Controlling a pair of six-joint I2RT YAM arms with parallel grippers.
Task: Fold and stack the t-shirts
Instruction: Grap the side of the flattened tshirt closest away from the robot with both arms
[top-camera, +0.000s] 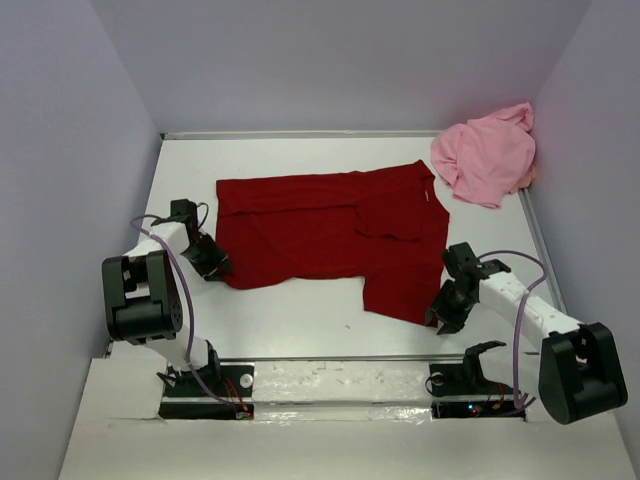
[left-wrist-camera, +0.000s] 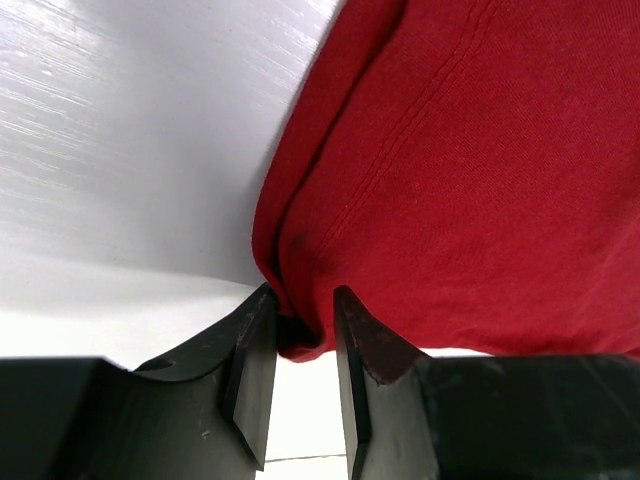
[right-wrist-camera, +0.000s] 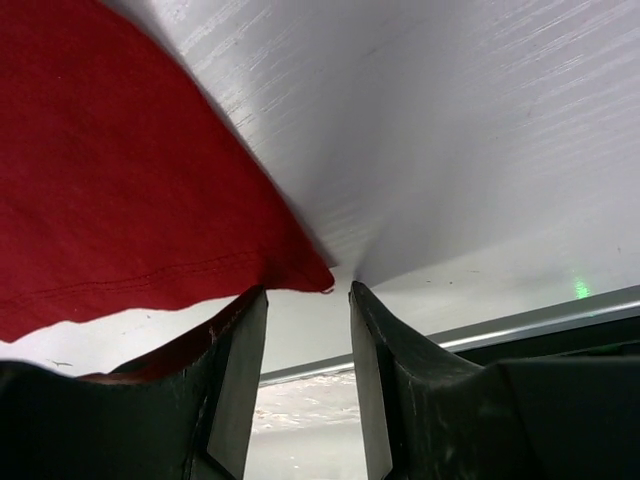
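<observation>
Tabletop (top-camera: 300, 310), white, seen from above: the dark red t-shirt (top-camera: 330, 235) lies spread across its middle, and the light pink t-shirt (top-camera: 485, 155) sits crumpled at the far right corner. The left end effector (top-camera: 215, 262) is at the dark red t-shirt's near-left corner, the right end effector (top-camera: 440, 315) at its near-right corner.

Left wrist view: both fingers (left-wrist-camera: 250, 370) stand part open around a folded red edge.

Right wrist view: the fingers (right-wrist-camera: 235, 380) stand spread, with the cloth's corner tip just at the gap, not gripped.

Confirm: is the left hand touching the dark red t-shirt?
Touching. Left wrist view: the dark red t-shirt's edge sits between the left hand's part-open fingers.
</observation>
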